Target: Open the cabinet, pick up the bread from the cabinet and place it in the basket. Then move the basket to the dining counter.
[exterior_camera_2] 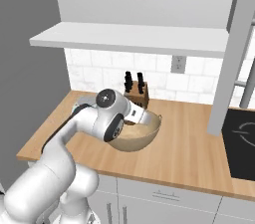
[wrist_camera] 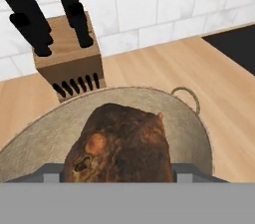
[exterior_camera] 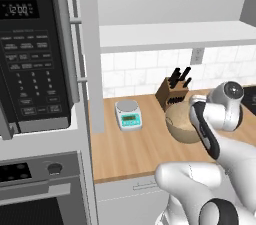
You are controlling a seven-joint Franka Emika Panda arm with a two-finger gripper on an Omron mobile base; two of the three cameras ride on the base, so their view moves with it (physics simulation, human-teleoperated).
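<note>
Claw (wrist_camera: 117,175) is pinching the small brown crusty bread lump (wrist_camera: 119,143) by its 2 sides over the round tan woven basket (wrist_camera: 191,133); bread is looking light, firm-crusted, crushable.

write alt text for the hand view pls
A brown bread fills the lower centre, sitting over the round woven basket on a light-wood counter. Behind stand a wooden knife block and a white tiled wall.

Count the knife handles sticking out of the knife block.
4 black handles rise from the knife block in the hand view, two at its left, two at its right. The block stands against the tiled wall behind the basket. Shorter ones may be hidden.
</note>
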